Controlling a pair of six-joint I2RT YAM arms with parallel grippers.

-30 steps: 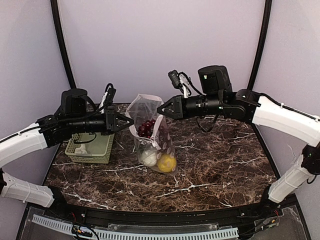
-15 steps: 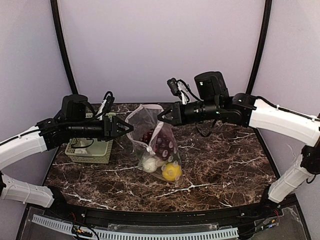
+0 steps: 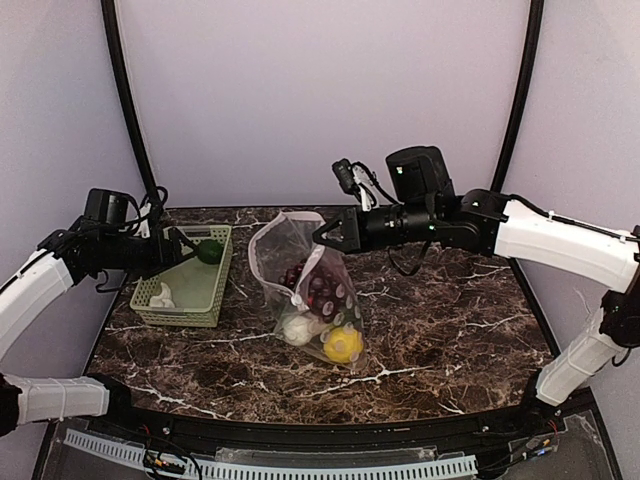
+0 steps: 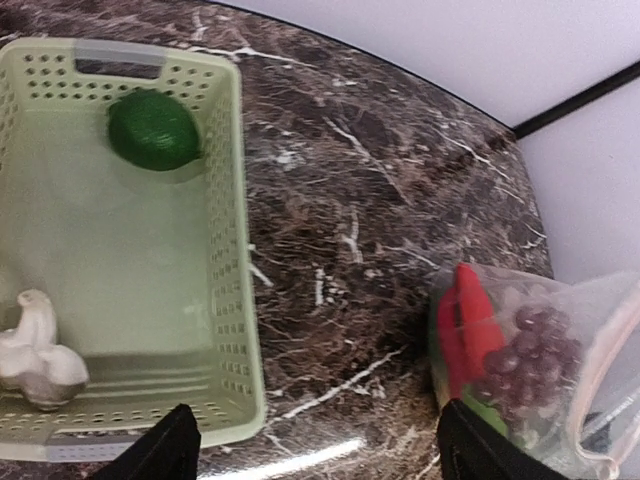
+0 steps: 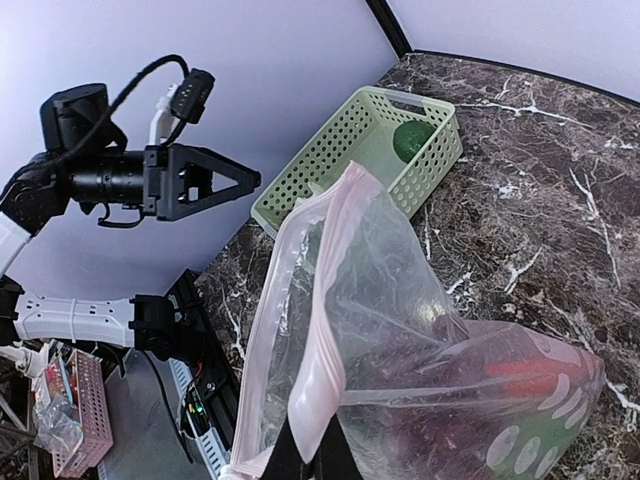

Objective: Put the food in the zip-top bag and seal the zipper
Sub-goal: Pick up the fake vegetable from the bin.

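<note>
on the dark desk [image 3: 450, 320] the zip-top bag [image 3: 278, 250] stands in the middle, its top pinched tight by the right end effector [image 3: 322, 232]. the left end effector [image 4: 318, 455] hangs over the green basket [image 3: 180, 312] beside it, spread wide and holding nothing. a lemon [image 3: 342, 344] and chili [image 4: 470, 320] sit in the bag; a green ball [image 4: 153, 130] lies in the basket.

Even bright light, soft shadows, glare streak on table [image 4: 318, 458], sharp focus.
</note>
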